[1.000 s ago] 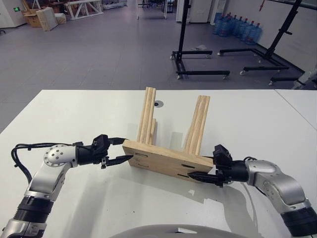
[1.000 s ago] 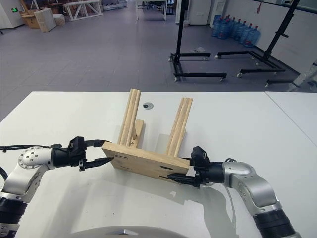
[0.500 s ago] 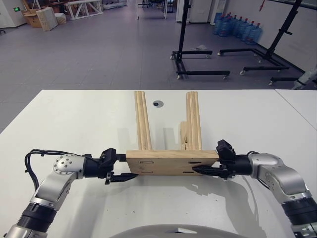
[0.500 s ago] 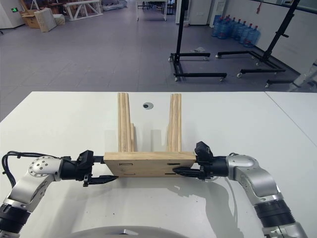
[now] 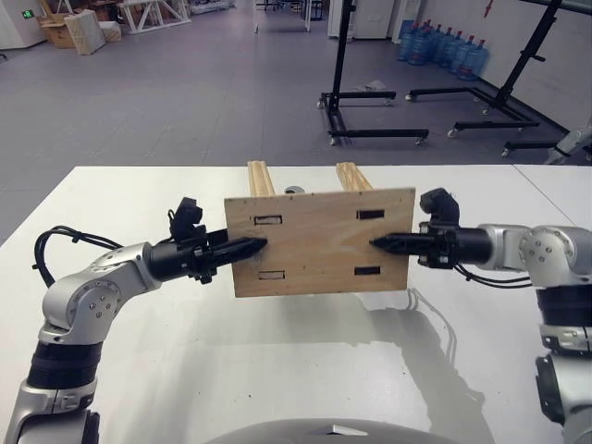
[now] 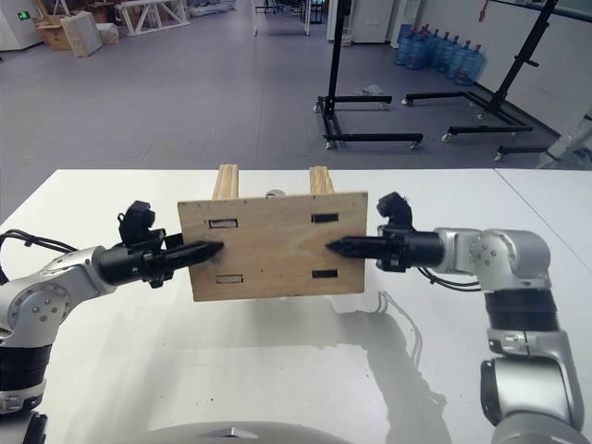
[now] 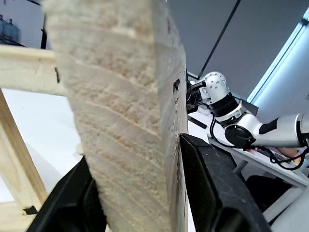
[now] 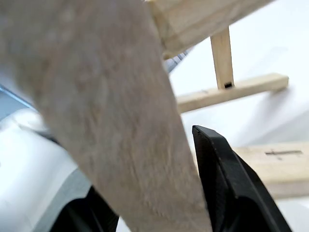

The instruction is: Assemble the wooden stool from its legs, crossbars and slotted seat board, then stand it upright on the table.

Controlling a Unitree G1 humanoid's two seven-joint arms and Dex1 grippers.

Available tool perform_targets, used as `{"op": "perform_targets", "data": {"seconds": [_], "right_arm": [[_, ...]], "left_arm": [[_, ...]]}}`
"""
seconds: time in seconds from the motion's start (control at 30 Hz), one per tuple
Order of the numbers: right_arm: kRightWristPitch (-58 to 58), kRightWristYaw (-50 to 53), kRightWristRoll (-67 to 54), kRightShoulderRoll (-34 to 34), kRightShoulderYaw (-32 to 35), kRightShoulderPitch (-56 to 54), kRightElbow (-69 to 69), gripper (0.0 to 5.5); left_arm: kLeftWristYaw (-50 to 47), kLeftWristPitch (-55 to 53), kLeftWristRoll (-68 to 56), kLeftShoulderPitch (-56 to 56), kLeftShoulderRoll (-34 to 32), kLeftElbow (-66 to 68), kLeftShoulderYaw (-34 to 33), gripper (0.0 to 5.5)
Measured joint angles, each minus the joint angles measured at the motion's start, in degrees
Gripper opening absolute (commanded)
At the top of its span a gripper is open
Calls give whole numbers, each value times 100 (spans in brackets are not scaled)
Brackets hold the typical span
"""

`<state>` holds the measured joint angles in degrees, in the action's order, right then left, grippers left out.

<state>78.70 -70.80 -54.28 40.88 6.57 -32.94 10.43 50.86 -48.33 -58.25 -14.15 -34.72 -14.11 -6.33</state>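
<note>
Nearest you, the white worktop point(image 5: 139, 370) carries the shadow of the stool point(image 5: 314, 264); the stool hangs above it, tipped so that the seat board point(image 5: 319, 208) faces you. The left claw point(image 5: 250, 245) pinches the board's left edge and the right claw point(image 5: 379, 244) pinches its right edge. In the left wrist view the black fingers point(image 7: 217, 188) press on either face of the wood; the right wrist view shows the same grip, with one finger point(image 8: 227, 179) plain and the other half cut off. You can count four slots point(image 5: 268, 220) in the board. Behind it only the tips of two legs point(image 5: 258, 178) rise above the top edge, the rest being hidden. A crossbar point(image 8: 231, 92) shows blurred in the right wrist view. Far back stand black wheeled racks point(image 5: 379, 102), blue water bottles point(image 5: 444, 51) and wooden crates point(image 5: 74, 28). A green sign point(image 5: 32, 14) there is too small to read; the bottles' labels cannot be made out either.
</note>
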Motion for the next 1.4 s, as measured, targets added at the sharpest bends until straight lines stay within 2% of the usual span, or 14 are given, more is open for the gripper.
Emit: {"op": "perform_targets", "data": {"seconds": [0.2, 0.43, 0.63, 0.77, 0.87, 1.03, 1.33, 1.37, 1.4], "right_arm": [[866, 1457, -32, -967, 1138, -1271, 1454, 156], [1124, 3350, 87, -1799, 2694, -1982, 2749, 140], [906, 4652, 144, -2062, 3641, -2473, 3476, 140], [458, 5565, 127, -2246, 4068, -2854, 4048, 140], [-161, 6028, 131, -2417, 4108, -3035, 4332, 140], [-873, 5785, 134, -2442, 3782, -3039, 4569, 140], [-1897, 5153, 152, -2470, 3014, -3125, 4991, 140], [-1952, 5132, 152, -2470, 2984, -3134, 5027, 185], [-2035, 5120, 193, -2466, 2919, -3141, 5056, 206]], "left_arm": [[-1598, -1085, -1249, -1048, 588, 1130, -642, 185], [-3540, -1975, -1870, -2499, 995, 2818, -1254, 184], [-4658, -2103, -2032, -3001, 1195, 3425, -1696, 184], [-5381, -1722, -1814, -3322, 1258, 3746, -1874, 175], [-5689, -1213, -1341, -3600, 1343, 4078, -1892, 158], [-5313, -716, -978, -3851, 1400, 4782, -1891, 147], [-4574, 485, 39, -4362, 1584, 5783, -1887, 21], [-4510, 502, 106, -4402, 1589, 5835, -1887, 5], [-4460, 527, 151, -4433, 1591, 5883, -1887, 0]]}}
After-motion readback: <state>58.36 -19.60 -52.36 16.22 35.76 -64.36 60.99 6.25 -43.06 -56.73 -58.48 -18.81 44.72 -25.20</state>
